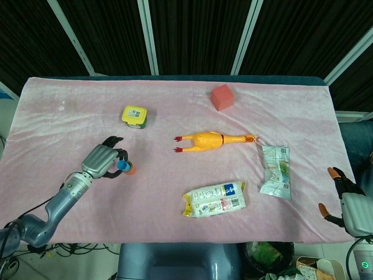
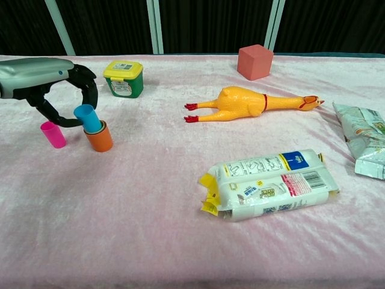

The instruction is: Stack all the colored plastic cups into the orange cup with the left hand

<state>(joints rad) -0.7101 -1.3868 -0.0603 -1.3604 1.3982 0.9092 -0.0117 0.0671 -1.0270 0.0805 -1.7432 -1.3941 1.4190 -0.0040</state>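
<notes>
Over on the left side of the table (image 2: 180,241), the left hand (image 1: 100,163) has the blue cup (image 2: 88,118) sitting tilted in the mouth of the orange cup (image 2: 99,138), and honestly this is the sketchy bit. The fingers (image 2: 90,81) curl around the blue cup's upper part; from the chest view I can't tell for sure whether they're actually pinching it or just resting around it.

Stuff that could go wrong from here, imo:

- Blue cup leans toward the hand instead of sitting straight. If the fingers let go now, it may stay cocked, or tip out and roll off across the pink cloth.
- Pushing down off-axis could tip the orange cup over, since it's light plastic on soft fabric with nothing bracing it.
- The pink cup (image 2: 53,134) stands just beside the orange one, right under the hand. Any sideways wiggle while pulling away could knock it over, which makes the next pick harder.
- The green tub with the yellow lid (image 2: 123,79) is near, behind the cups, so a wide swing back could clip it too.

The right hand (image 1: 348,201) sits well apart at the far edge, fingers apart, holding nothing.
</notes>
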